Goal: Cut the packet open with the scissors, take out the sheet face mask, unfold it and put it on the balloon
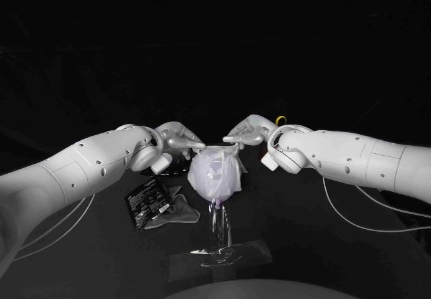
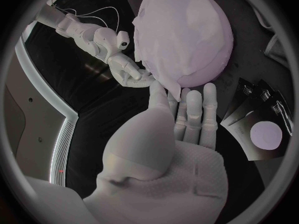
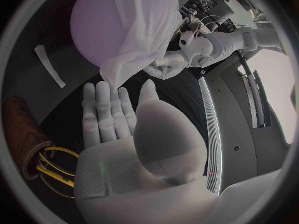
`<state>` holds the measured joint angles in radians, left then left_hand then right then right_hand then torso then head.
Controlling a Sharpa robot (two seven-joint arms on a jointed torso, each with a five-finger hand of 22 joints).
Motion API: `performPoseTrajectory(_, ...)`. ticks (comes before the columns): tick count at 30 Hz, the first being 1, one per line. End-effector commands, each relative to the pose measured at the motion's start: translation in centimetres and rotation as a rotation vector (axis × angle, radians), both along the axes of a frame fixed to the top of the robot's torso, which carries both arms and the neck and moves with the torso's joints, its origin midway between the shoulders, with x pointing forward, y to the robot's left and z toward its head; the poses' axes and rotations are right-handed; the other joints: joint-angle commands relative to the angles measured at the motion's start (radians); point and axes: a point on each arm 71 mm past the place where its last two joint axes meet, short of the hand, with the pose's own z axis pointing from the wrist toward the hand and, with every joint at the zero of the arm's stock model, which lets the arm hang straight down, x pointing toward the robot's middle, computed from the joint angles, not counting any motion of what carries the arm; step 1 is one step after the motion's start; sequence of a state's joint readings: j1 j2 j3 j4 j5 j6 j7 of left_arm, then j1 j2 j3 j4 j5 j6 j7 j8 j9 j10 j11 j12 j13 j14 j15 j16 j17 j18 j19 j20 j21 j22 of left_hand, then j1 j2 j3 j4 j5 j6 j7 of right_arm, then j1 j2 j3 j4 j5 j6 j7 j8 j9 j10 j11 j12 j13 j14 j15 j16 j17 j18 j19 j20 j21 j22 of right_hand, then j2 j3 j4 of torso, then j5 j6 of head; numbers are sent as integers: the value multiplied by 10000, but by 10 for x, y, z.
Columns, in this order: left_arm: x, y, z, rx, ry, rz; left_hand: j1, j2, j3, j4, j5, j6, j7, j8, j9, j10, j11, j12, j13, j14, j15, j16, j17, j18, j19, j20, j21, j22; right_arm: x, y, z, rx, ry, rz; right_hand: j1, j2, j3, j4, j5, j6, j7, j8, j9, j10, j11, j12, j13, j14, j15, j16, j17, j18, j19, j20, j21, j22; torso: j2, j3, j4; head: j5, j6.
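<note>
The sheet face mask [image 1: 211, 167] lies draped over the balloon [image 3: 96, 25], a thin, pale, wrinkled sheet. It covers one side of the balloon and hangs in folds past its lower curve. Beside it the balloon's bare skin is smooth and pale lilac. The balloon stands upright on a clear stand [image 1: 218, 230], whose flat base rests on the table [image 1: 341, 261] straight under it.

The left hand [image 1: 175, 142] and the right hand [image 1: 249, 132] meet at the balloon's top, one on each side, fingertips at the mask's upper edge. In each wrist view that hand's own fingers are stretched out straight and side by side, with the thumb raised next to them and the mask's edge just at the tips. I cannot tell whether either hand pinches the edge or only touches it.

On the robot's left of the balloon, near the foot of the stand, the black packet [image 1: 146, 200] lies flat on the table. A crumpled grey sheet [image 1: 184, 215] touches its side nearer the stand. Beyond the right hand, farther from the robot than the balloon, the yellow-handled scissors [image 3: 55, 176] stand in a brown holder [image 3: 22, 134]. A pale strip [image 3: 50, 64] lies flat on the table, apart from the balloon.

The table is black and matt, with thin white cables [image 1: 345, 208] trailing across it under the right arm. Behind the balloon everything is dark.
</note>
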<state>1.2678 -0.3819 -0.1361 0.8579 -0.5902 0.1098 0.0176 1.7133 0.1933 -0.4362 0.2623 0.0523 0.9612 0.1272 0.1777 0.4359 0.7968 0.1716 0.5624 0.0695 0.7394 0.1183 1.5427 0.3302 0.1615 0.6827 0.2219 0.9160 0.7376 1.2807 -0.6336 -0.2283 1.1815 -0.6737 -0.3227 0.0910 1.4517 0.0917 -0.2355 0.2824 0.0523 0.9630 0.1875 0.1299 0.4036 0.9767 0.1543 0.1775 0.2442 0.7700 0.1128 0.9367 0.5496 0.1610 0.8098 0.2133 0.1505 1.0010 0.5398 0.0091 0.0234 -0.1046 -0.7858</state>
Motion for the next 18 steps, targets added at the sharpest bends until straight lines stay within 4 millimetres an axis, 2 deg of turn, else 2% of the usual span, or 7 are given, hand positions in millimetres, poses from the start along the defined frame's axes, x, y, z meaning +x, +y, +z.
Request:
performPoseTrajectory(1, -1, -4, 1, -16, -55, -289, 214, 26, 1, -117, -37, 120, -42, -10, -10, -76, -8, -49, 14, -67, 21, 65, -9, 178, 38, 70, -46, -8, 0, 6, -1, -246, 104, 874, 78, 135, -197, -23, -37, 13, 64, -61, -25, -127, 18, 82, -110, -348, 93, -295, -235, 9, -232, 89, -298, -242, -8, -3, -10, -3, -24)
performPoseTrajectory(6, -1, -6, 1, 66, -112, -356, 399, 87, 65, -244, -37, 210, -69, 13, -26, -75, -6, -51, 16, -73, 21, 119, -11, 185, 50, 75, -38, 2, 1, 10, -3, -582, 202, 1234, 481, 362, -630, -131, -35, 75, 74, -49, -82, -119, 34, 323, -319, -847, 207, -793, -720, 124, -512, 327, -840, -777, -9, -3, 6, -1, -21)
performPoseTrajectory(15, -1, -6, 1, 190, -198, -303, 472, 134, 95, -296, -37, 246, -56, 17, -40, -63, -15, -49, 18, -51, 15, 167, -7, 190, 68, 74, -20, 15, 3, 14, -5, -1043, 207, 1539, 832, 565, -930, -269, -38, 136, 37, -44, -133, 73, -6, 608, -390, -940, 211, -937, -996, 201, -598, 426, -892, -1129, -3, -4, 6, 6, -54)
performPoseTrajectory(18, -1, -6, 1, 221, -203, -274, 521, 183, 122, -328, -37, 274, -35, 20, -51, -46, -28, -45, 20, -29, 5, 204, -6, 195, 87, 71, -1, 28, 4, 13, -5, -1132, 187, 1546, 987, 717, -989, -328, -36, 179, 21, -32, -150, 53, -13, 659, -436, -980, 221, -981, -1089, 208, -638, 448, -889, -1257, -9, 0, -2, 7, -57)
